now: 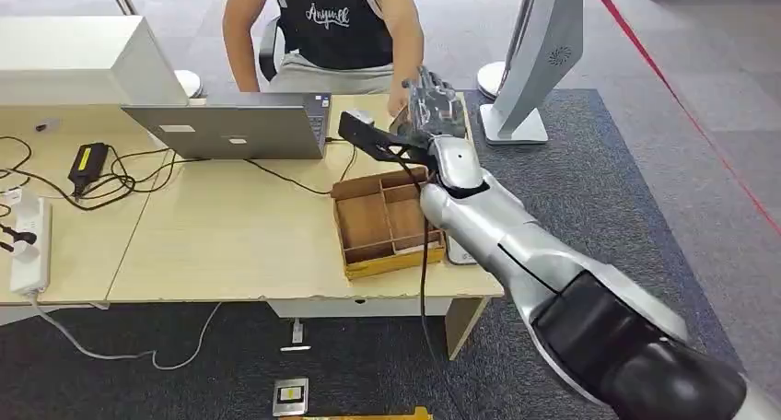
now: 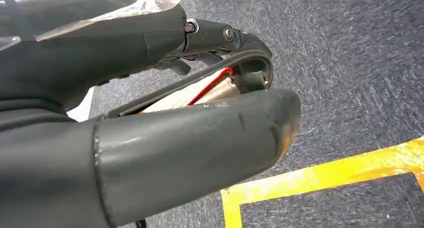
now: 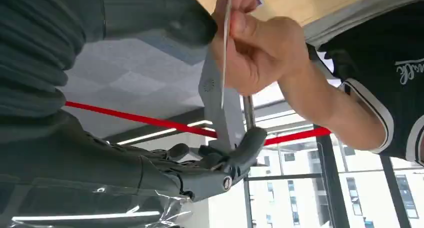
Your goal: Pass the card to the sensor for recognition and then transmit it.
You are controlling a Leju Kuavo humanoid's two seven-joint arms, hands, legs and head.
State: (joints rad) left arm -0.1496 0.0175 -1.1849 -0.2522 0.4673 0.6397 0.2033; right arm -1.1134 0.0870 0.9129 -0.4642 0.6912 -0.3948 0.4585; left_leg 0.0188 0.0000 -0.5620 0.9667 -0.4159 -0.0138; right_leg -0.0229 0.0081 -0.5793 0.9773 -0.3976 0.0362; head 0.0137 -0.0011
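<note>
person's black shirt [image 1: 336, 19] | white script print | reads "Anywell", last letters unclear

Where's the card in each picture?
Head view: partly hidden behind the robot's right hand.
Right wrist view: the card, seen edge-on, pinched by the person's hand.
Left wrist view: not in it; this view faces the carpet.
Shared landmark: the red line.
</note>
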